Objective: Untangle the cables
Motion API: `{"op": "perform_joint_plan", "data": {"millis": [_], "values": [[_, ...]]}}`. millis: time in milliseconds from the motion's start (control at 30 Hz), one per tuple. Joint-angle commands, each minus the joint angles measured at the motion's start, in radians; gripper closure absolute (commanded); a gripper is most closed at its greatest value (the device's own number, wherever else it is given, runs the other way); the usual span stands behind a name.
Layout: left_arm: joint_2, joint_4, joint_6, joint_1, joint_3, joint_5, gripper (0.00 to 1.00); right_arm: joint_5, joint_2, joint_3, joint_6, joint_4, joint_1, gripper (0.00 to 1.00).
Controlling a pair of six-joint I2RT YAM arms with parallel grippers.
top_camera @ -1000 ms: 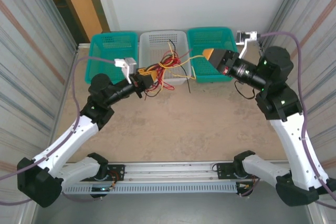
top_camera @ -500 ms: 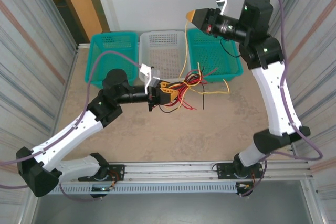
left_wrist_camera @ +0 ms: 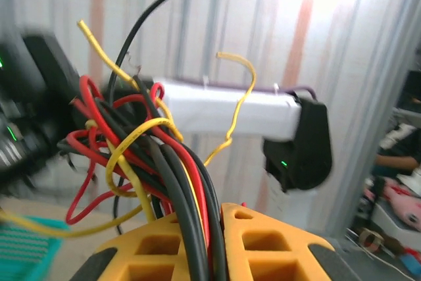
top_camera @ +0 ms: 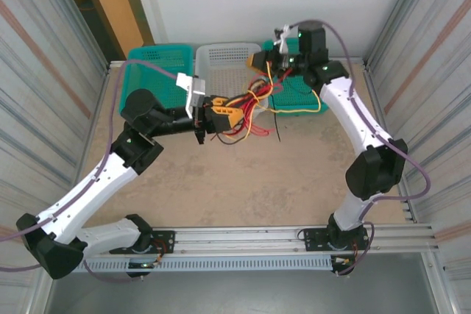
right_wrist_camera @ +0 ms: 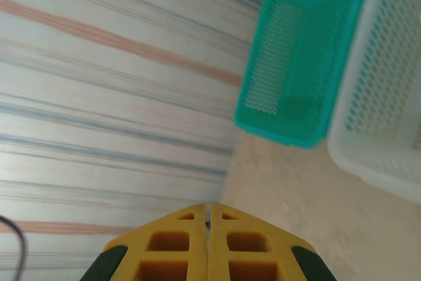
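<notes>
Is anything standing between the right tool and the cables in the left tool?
Nothing visible does. The right tool, shut, hangs just beyond the cables, which the left tool grips; loose strands reach toward it.

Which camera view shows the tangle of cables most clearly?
The left wrist view: the cables appear close up, each red, black and yellow strand distinct, clamped in the left gripper. The top view shows them small.

A tan, sandy-looking table (top_camera: 243, 189) carries everything. Three mesh baskets stand in a row, side by side, along its far edge: a teal basket (top_camera: 151, 56) on the left, a white basket (top_camera: 224, 56) in the middle and another teal basket (top_camera: 293, 97) on the right. A metal rail (top_camera: 243, 239) runs along the near edge.
</notes>
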Motion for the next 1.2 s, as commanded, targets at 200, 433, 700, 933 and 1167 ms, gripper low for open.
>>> {"op": "perform_joint_plan", "data": {"millis": [200,433,700,933,1167], "values": [[-0.021,0.297,0.113,0.058,-0.087,-0.557,1.00,0.135,-0.315,-0.535,0.179,0.365,0.069,1.00],[0.034,0.334,0.051,0.186,-0.150,-0.589,1.00,0.303,-0.654,-0.678,0.159,0.165,0.082,1.00],[0.040,0.269,0.058,0.225,-0.267,-0.585,1.00,0.347,-0.880,-0.446,0.057,-0.160,-0.037,1.00],[0.006,0.190,0.055,0.215,-0.348,-0.619,1.00,0.245,-0.811,-0.165,0.105,-0.129,-0.089,1.00],[-0.043,0.066,0.085,0.151,-0.407,-0.631,1.00,0.198,-0.572,0.311,0.087,-0.199,-0.213,1.00]]}}
